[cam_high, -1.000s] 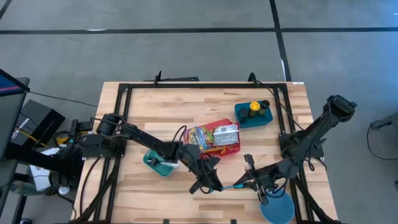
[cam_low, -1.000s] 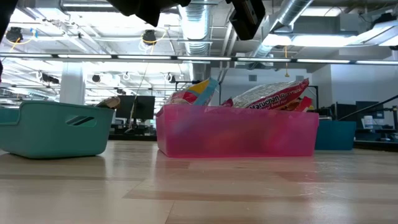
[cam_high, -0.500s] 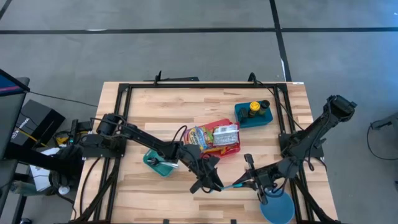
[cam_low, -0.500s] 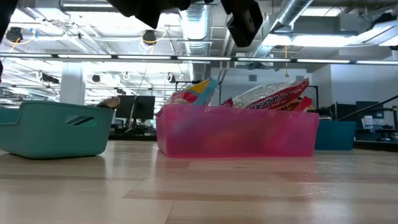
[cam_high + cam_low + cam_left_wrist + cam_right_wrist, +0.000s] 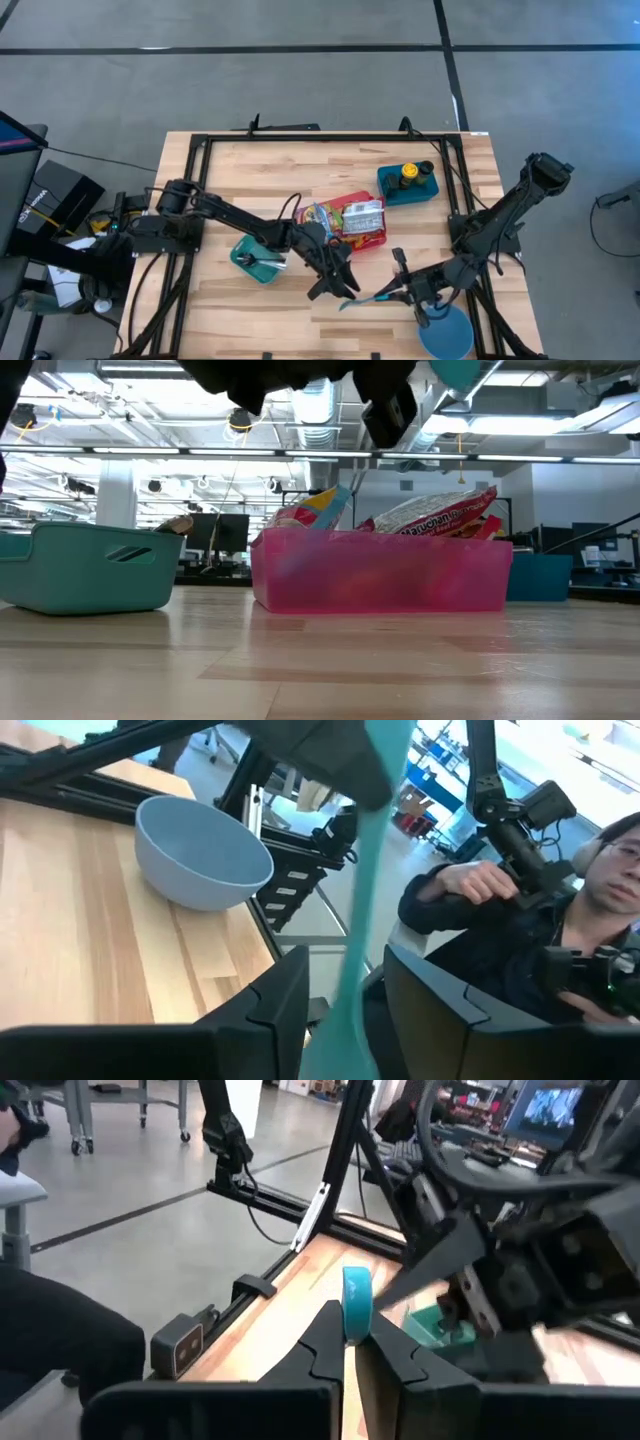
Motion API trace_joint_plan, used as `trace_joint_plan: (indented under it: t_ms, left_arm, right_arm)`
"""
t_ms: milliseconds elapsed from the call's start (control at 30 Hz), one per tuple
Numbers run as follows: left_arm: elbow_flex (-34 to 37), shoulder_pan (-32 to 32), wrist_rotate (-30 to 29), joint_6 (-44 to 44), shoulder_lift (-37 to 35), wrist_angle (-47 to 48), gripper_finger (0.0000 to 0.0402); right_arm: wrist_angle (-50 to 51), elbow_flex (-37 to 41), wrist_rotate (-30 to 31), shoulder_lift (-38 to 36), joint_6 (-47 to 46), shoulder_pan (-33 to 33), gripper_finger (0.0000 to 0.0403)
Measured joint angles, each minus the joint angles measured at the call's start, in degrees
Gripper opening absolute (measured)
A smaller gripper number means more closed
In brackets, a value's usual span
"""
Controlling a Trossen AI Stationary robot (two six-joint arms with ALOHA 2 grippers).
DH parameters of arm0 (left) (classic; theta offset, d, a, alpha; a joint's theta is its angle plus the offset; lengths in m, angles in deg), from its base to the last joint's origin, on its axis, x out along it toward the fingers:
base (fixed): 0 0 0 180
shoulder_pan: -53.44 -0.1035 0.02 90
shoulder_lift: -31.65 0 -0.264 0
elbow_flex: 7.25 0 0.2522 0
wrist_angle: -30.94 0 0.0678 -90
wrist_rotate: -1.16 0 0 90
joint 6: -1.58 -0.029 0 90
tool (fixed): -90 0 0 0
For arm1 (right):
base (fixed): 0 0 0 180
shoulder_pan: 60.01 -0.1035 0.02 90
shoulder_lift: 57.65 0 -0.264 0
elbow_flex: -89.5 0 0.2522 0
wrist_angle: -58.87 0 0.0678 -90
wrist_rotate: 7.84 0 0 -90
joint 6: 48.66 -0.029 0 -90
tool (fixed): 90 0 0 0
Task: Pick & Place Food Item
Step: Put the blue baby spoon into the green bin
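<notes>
Over the near middle of the table, a thin teal utensil [image 5: 362, 299] hangs level between my two grippers. My right gripper [image 5: 392, 293] is shut on its right end. My left gripper [image 5: 337, 288] is open at the other end. In the left wrist view the teal utensil [image 5: 362, 870] runs between my left gripper's [image 5: 347, 960] two fingers with a gap on each side. The right wrist view looks along the utensil [image 5: 355, 1292] from my right gripper [image 5: 350, 1330]. A pink bin [image 5: 352, 222] of food packets stands just beyond them. My right gripper pinches the utensil's right end [image 5: 354, 1318] between its two fingers. The fingers come level from the table's right and lie along the utensil. The utensil sticks out toward my left gripper, clear of the table.
A small teal bin [image 5: 255, 262] stands left of the grippers, and a blue bowl [image 5: 447, 335] sits at the near right corner. A dark teal bin [image 5: 408, 183] with bottles stands far right. A person [image 5: 540, 920] sits beyond the table's edge.
My left gripper has opened and let go of the teal utensil's left end. That end now shows free beyond its fingers. My right gripper has kept its hold, and the utensil stays level above the table.
</notes>
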Motion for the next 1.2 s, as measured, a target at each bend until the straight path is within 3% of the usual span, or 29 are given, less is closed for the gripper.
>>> trace_joint_plan:
  t_ms: [133,233,500,833,1033,1200]
  left_arm:
    - [0.0,0.0,-1.0,-0.6,-2.6,5.2,0.0118]
    - [0.0,0.4,-6.5,-2.7,-5.7,11.5,0.0109]
    - [0.0,4.4,-33.3,-6.7,-15.4,27.8,0.0091]
    - [0.0,12.0,-63.5,-6.7,-19.8,34.2,0.0086]
    - [0.4,14.2,-72.9,-6.3,-19.1,39.1,0.0083]
    - [6.8,14.3,-75.5,-2.4,-19.8,35.1,0.0081]
  right_arm:
    - [0.9,0.0,2.0,0.0,-1.1,0.2,0.0004]
    - [2.6,0.0,3.7,-0.9,-2.6,0.0,0.0004]
    - [4.2,0.0,9.5,-3.1,-4.9,-0.3,0.0004]
    - [3.3,0.0,24.0,-3.0,-7.3,-0.3,0.0004]
    - [-0.3,0.0,29.9,-3.0,-7.4,0.6,0.0004]
    - [-1.4,0.6,30.0,-3.0,-7.3,3.6,0.0004]
